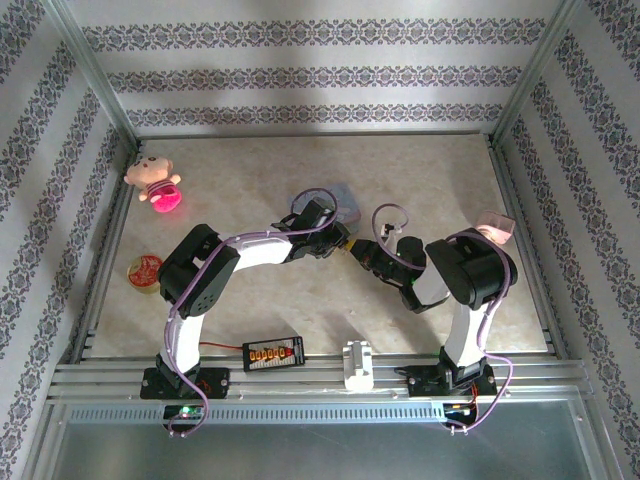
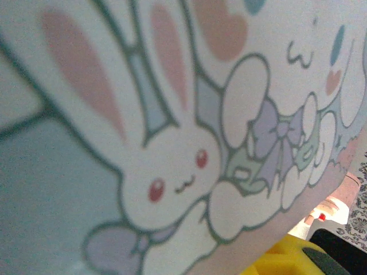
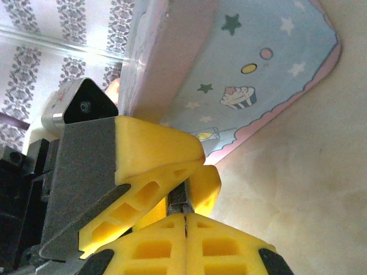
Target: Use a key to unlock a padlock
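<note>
Showing dark grey metal sliver (image 3: 179,199), right gripper (image 3: 185,217) closed beneath

- Far left corner of the table (image 1: 430,170)?
- Plush doll (image 1: 152,182). Nearer, along the left edge, a disc (image 1: 145,272).
- Middle?
- Cartoon tin (image 1: 345,205). Just in front of it, left gripper (image 3: 200,169) and right gripper (image 3: 184,216), meeting tip to tip.
- Near rail (image 1: 320,385)?
- Small board (image 1: 272,353) left of a block (image 1: 357,365), both between the arm bases.
</note>
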